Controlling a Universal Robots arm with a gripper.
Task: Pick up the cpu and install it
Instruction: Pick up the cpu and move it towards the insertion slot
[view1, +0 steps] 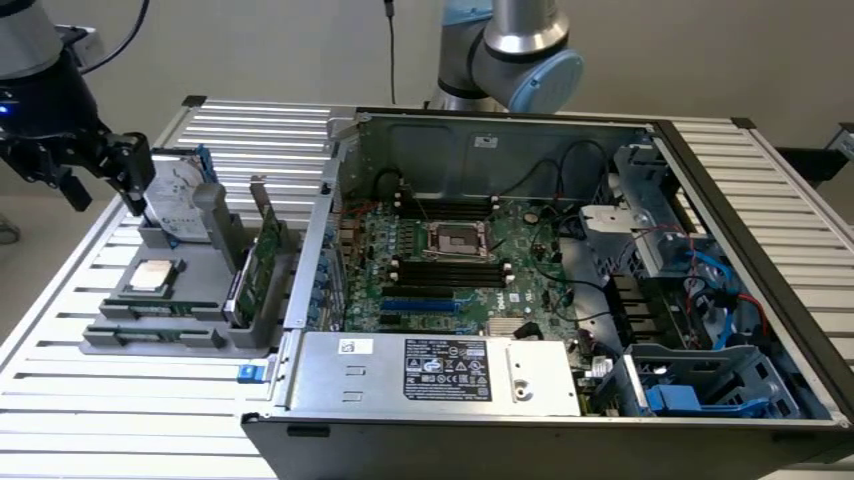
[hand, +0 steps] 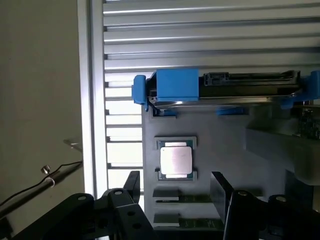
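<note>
Black fingers (hand: 134, 187) of the gripper (view1: 104, 188) are spread wide with nothing between them. They hang at the exterior view's far left, over the slatted table (view1: 80, 400). At about five o'clock from them the cpu (view1: 155, 275) lies flat in its pocket on the grey tray (view1: 147, 340). In the wrist view it sits in line with the gap between the fingers. At the chip's twelve o'clock a hard drive (view1: 180, 200) stands upright, and at its three o'clock green cards (view1: 263, 265) stand on edge. Further right the open computer case (view1: 534, 140) shows its board (view1: 441, 290), with the socket (view1: 454, 240) near the middle.
</note>
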